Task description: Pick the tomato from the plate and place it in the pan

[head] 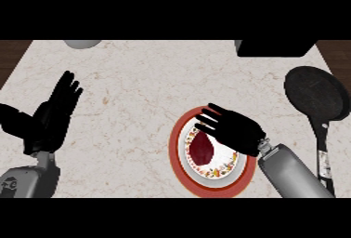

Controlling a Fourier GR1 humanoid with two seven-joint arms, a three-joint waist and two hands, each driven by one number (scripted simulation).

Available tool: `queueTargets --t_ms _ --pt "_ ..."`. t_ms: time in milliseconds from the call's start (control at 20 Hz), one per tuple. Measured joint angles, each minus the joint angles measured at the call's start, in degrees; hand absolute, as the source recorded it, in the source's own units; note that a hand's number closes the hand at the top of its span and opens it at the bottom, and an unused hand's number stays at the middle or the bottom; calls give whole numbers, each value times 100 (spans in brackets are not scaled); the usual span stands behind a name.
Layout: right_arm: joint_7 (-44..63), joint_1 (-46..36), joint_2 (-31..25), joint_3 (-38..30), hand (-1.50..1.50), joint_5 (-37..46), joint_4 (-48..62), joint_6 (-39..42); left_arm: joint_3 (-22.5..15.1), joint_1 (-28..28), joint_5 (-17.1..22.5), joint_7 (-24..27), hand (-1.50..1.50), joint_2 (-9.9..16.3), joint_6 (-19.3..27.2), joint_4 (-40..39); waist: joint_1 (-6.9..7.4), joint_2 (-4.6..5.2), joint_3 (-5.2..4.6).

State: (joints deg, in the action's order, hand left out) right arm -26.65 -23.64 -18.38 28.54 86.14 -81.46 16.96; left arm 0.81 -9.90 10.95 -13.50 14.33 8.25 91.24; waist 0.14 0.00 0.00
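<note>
The counter [137, 93] is a pale marbled surface seen from steeply above. A plate [179, 160] with a red rim and a white, patterned centre lies right of the counter's middle, toward the near edge. The tomato [201, 148], dark red, lies on the white centre of the plate, in its left half.

The right hand [233, 128] comes in from the lower right on its grey forearm and sits over the upper right part of the plate. Its fingers [209, 122] are spread apart and point left and up across the plate's rim. They are not curled round anything. The tomato lies just below and to the left of the fingers, beside the palm. From this view, I cannot tell whether the hand touches the tomato or merely hangs above it.

The pan [315, 95], black and round, lies near the right edge of the counter, well apart from the plate. Its handle [321, 148] runs toward the near edge, passing just right of the right forearm.

The left hand [51, 114] shows at the left side of the counter, open, fingers straight and pointing away, resting well clear of the plate.

A grey rounded object [83, 43] and a black object [274, 48] sit at the far edge, both cut off by the view.
</note>
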Motion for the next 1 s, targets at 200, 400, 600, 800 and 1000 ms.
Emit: queueTargets --t_ms 200,400,600,800,1000 --pt "-53 -84 366 -97 -150 165 661 -385 35 5 -70 -29 0 -75 -27 14 11 3 0" --pt "-142 -126 540 -224 -150 338 974 -466 110 76 -141 39 0 -111 -124 7 9 0 -1" --pt "-300 -256 736 -278 150 514 1509 -717 169 95 -166 91 0 -172 -204 -29 14 -14 -13" --pt "-584 -369 842 -306 150 606 1828 -1070 131 86 -248 -77 0 -242 -150 121 16 -38 -33" --pt "-740 -407 971 -386 150 635 1971 -1256 288 -20 -182 -70 0 -168 -291 -15 8 -60 -47"
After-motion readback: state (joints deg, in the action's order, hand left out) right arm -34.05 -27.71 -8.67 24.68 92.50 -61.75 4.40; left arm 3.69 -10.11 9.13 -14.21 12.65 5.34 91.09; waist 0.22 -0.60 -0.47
